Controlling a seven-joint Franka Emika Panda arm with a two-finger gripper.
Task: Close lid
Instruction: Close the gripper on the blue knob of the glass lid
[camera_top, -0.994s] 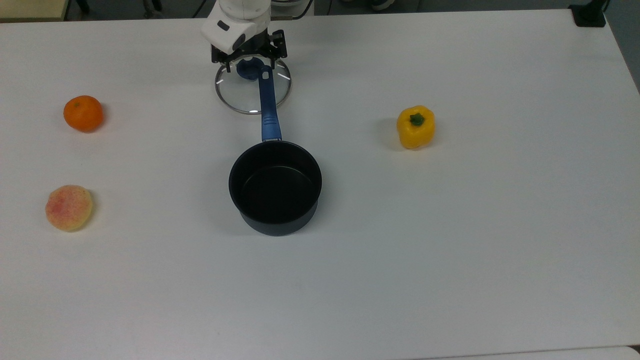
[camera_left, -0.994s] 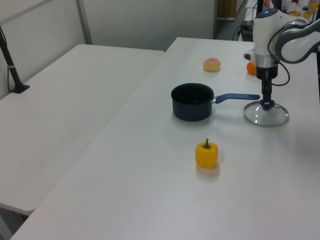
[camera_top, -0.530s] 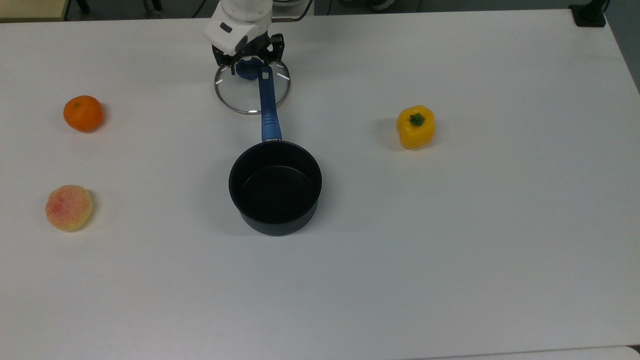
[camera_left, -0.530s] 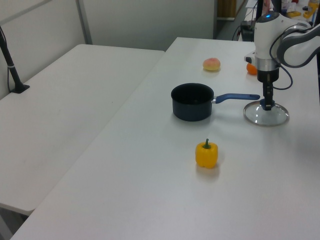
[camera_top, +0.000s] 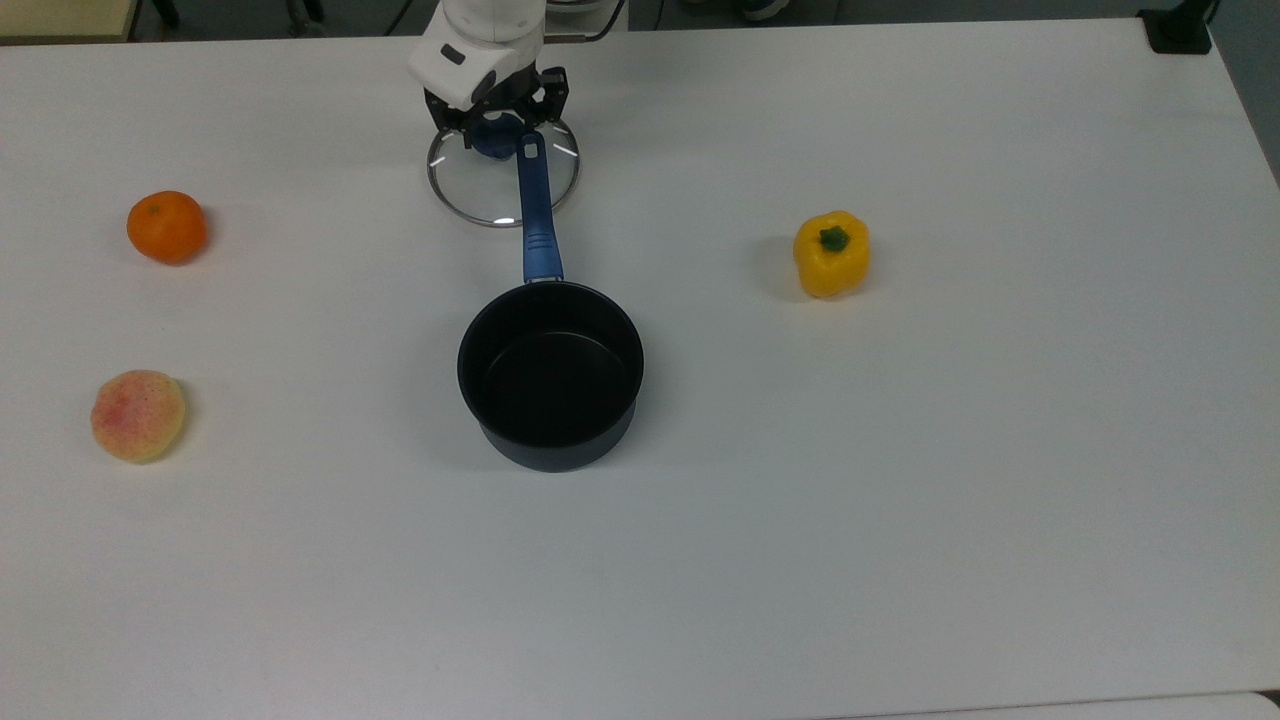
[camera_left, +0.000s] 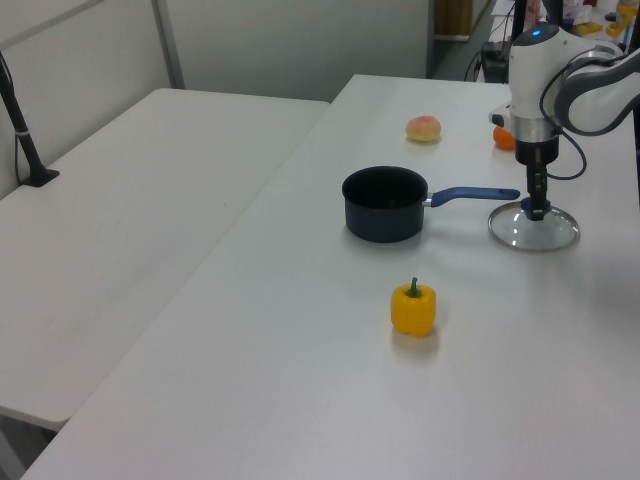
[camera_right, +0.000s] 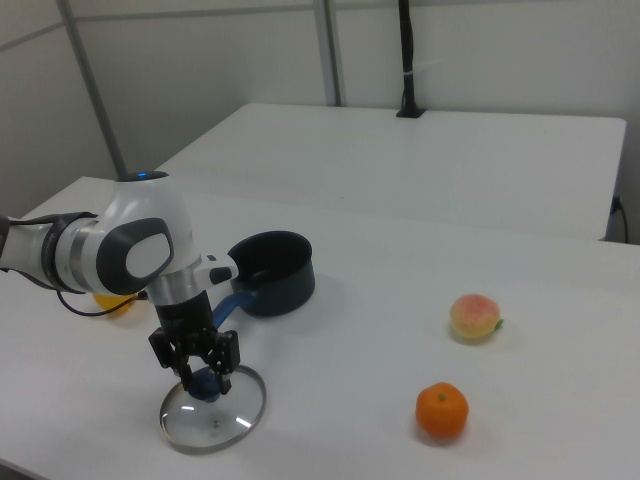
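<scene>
While the lid (camera_top: 503, 182) lies flat on the table (camera_top: 900, 450) beyond the tip of the saucepan (camera_top: 550, 375) handle, the gripper (camera_top: 497, 133) stands straight down over the lid's blue knob (camera_right: 204, 384), its fingers now drawn in against the knob's two sides. A second ago, in the top view, those fingers were spread wider around the knob; the gap has since shrunk, and the lid has barely shifted (its rim sits in nearly the same place). The grasp therefore appears just completed, with the lift not yet begun. The saucepan is open and empty, its mouth well apart from the lid, toward the top view's lower edge. What remains, by this reading, is to raise the lid clear of the handle, carry it over the pan and set it down centred. An orange (camera_top: 166, 227), a peach (camera_top: 138, 415) and a yellow pepper (camera_top: 831, 254) lie off to the sides, well away from that path.
</scene>
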